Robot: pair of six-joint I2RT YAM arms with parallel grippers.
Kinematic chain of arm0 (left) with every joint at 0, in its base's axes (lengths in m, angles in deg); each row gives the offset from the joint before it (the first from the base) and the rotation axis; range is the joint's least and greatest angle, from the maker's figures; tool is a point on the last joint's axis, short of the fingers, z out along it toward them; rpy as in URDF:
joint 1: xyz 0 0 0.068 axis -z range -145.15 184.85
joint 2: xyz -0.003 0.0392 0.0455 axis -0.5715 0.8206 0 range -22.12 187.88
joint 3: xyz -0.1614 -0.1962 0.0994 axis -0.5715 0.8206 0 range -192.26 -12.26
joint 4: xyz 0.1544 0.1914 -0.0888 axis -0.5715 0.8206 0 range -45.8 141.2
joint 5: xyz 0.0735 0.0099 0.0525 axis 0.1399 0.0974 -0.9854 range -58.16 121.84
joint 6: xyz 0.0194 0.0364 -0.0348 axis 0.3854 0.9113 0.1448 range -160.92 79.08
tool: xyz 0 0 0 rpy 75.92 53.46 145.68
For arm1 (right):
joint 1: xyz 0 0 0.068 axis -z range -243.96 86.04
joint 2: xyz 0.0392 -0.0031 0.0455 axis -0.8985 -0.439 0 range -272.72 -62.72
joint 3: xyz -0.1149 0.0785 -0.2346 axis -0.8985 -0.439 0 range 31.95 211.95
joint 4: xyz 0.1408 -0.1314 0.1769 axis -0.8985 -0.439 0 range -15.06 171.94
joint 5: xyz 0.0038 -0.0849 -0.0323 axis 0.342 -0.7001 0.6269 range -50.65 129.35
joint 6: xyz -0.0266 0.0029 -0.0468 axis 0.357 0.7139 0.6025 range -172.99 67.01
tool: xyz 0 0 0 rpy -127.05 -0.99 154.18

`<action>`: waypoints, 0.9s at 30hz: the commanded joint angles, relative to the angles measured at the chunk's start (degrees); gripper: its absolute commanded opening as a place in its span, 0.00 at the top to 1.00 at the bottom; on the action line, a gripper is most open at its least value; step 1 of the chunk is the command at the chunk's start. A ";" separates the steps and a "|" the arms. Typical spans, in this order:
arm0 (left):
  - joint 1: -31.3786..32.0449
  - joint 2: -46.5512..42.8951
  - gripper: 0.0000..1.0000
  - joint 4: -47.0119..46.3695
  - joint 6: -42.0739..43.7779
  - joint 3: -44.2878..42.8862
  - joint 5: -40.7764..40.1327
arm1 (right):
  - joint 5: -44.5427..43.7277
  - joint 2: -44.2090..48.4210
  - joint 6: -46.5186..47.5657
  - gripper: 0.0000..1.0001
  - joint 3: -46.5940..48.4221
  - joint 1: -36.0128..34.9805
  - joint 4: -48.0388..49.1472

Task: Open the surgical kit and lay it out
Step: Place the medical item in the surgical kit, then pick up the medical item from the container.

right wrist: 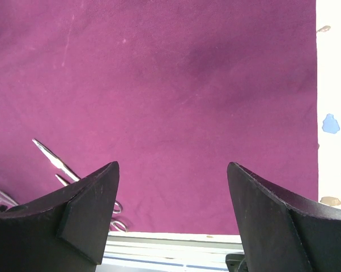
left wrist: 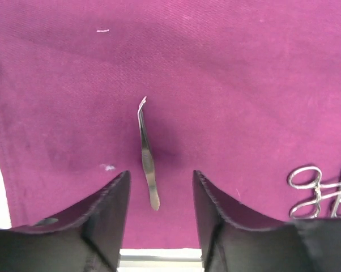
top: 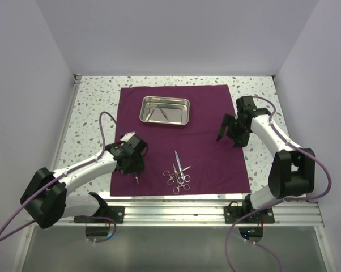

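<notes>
The left gripper [left wrist: 160, 177] stands open and grips nothing. The tweezers [left wrist: 146, 156] lie on the maroon cloth [left wrist: 244, 85] in the gap between its fingers, touching neither. The right gripper [right wrist: 173, 167] hangs wide open (also empty) over the cloth, with the scissors [right wrist: 52, 157] off to its left. The steel tray [top: 143, 111] sits near the cloth's far edge.

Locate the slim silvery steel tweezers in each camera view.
Top external: slim silvery steel tweezers on the dark purple cloth, just below the left gripper in the picture.
Left wrist: centre frame, between the open fingers.
Right wrist: not in view.
Shared landmark: ring-handled silvery scissors and forceps.
</notes>
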 commanded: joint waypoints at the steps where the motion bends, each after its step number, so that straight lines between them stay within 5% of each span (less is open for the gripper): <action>1: 0.26 -1.83 0.45 1.02 0.91 -5.90 -1.27 | 0.99 0.38 0.19 0.19 2.29 -0.20 0.60; 7: -0.70 4.31 0.37 7.53 12.24 -25.57 -8.74 | -0.06 1.35 0.54 0.19 2.02 -0.11 0.33; 12: -8.41 18.36 0.39 3.14 21.91 -37.99 -5.33 | -1.03 2.31 0.80 0.19 3.43 -0.11 -0.98; 22: -13.62 54.02 0.46 2.17 24.12 -72.67 2.59 | -5.34 8.73 1.95 0.19 4.49 0.24 -6.16; 27: -14.24 62.94 0.49 3.40 21.05 -83.88 5.05 | -7.18 12.68 1.95 0.18 2.90 0.94 -7.58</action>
